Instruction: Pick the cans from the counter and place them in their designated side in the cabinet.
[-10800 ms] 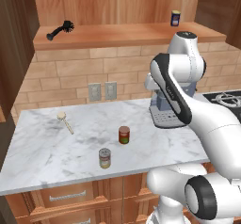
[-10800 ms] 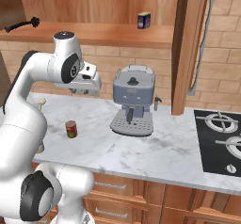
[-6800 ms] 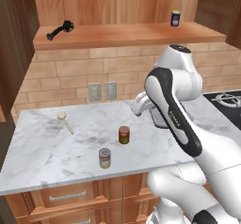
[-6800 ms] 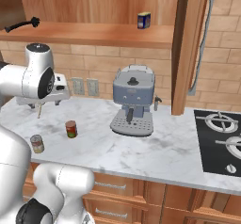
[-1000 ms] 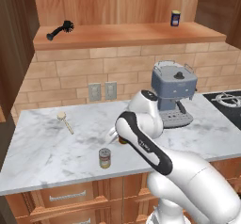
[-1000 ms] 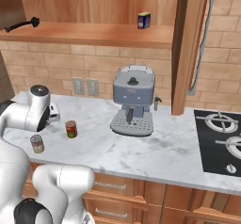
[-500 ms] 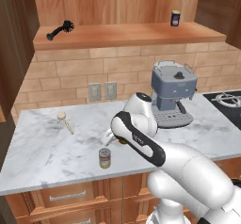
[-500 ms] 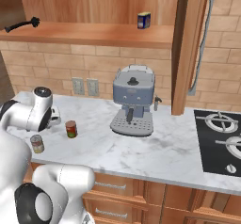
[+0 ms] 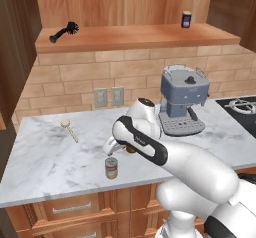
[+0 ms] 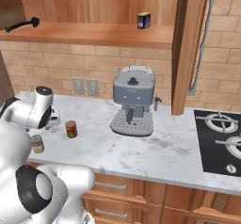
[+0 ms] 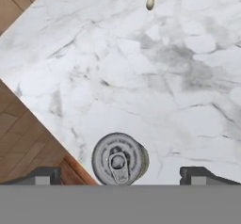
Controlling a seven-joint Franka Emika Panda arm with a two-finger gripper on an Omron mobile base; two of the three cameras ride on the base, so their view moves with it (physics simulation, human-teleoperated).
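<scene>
Fingers point(image 11: 120, 173) stand wide apart above the silver can point(image 11: 119, 158), w/ its round ribbed lid and pull tab between the two dark tips. It stands near the front edge of the veined marble counter point(image 11: 179, 77); dark red can point(image 10: 71, 129) stands just beside.

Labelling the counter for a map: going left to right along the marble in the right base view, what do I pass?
Silver can → dark red can → coffee machine → stove burners.
</scene>
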